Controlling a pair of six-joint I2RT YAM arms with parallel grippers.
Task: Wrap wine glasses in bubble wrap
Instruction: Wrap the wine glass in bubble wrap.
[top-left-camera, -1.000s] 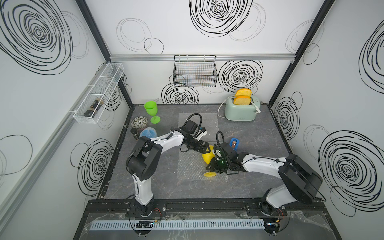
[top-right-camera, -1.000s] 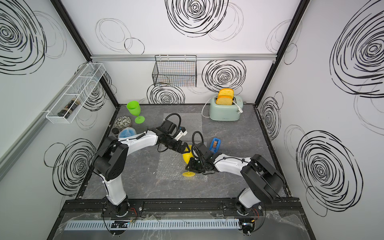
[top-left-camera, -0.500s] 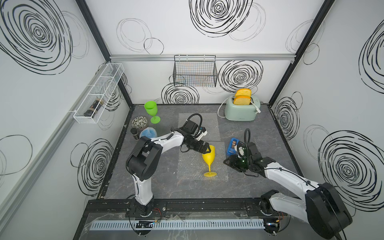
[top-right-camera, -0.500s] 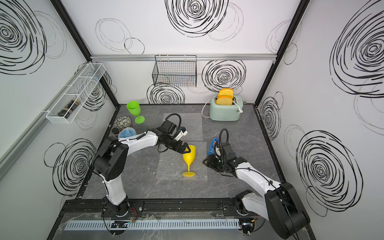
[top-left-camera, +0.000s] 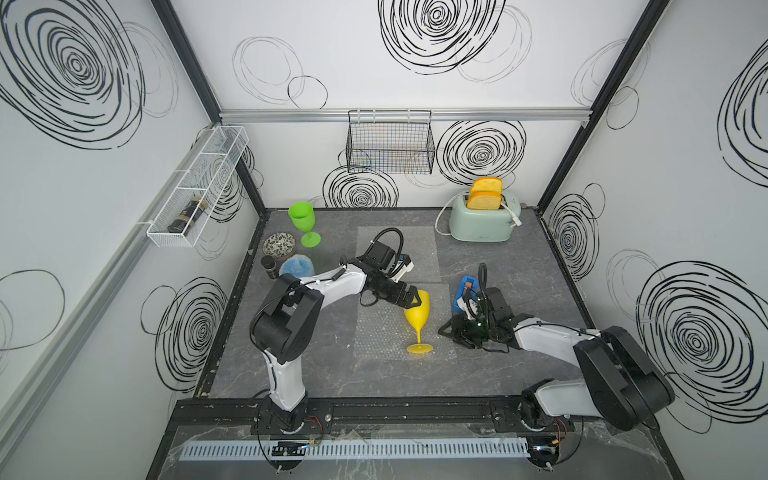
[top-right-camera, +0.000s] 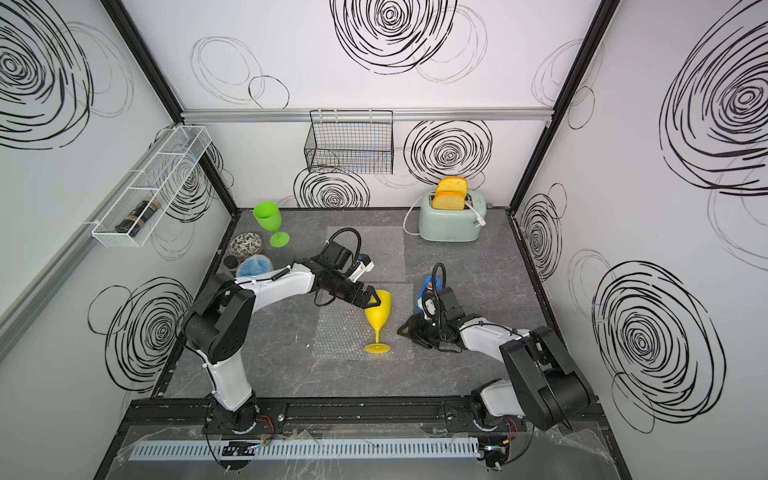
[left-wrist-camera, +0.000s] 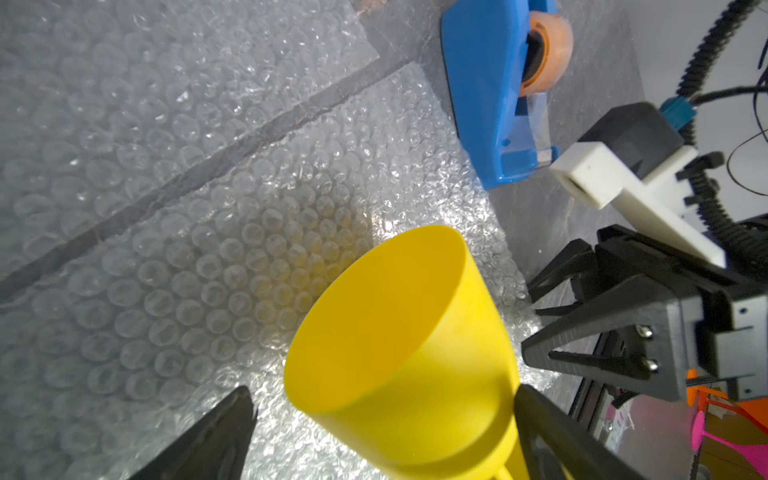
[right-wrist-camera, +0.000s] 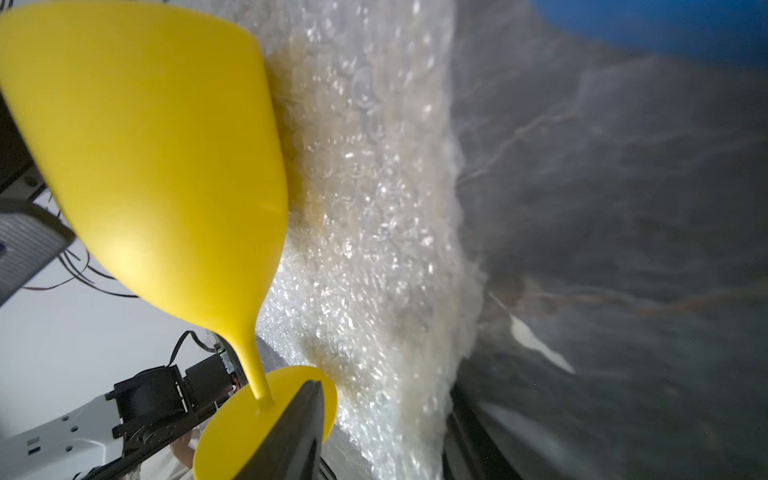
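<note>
Currently, yellow goblet (top-left-camera: 417, 318) lying on its side on bubble wrap (top-left-camera: 380, 334), unwrapped.
My left gripper (top-left-camera: 411, 301) is spread wide, fingers (left-wrist-camera: 216, 432) flanking its cup with no clamp on it; my right gripper (top-left-camera: 451, 332) is part-spread and empty, low beside the sheet's edge, near the tape dispenser (top-left-camera: 463, 293).

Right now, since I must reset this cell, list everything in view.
yellow goblet: one, yellow, lying on near sheet
green goblet: one, green, back left
blue bundle: one, blue, wrapped, left edge
bubble wrap sheets: two, clear, table centre
bowl: one, patterned, left edge
jar: one, dark, beside bundle
tape dispenser: one, blue, right of sheets
toaster: one, mint, back right, holding toast
wire basket: one, black, back wall
wire shelf: one, white, left wall, holding bottle
left gripper: one, black, open around yellow goblet
right gripper: one, black, open, empty
</note>
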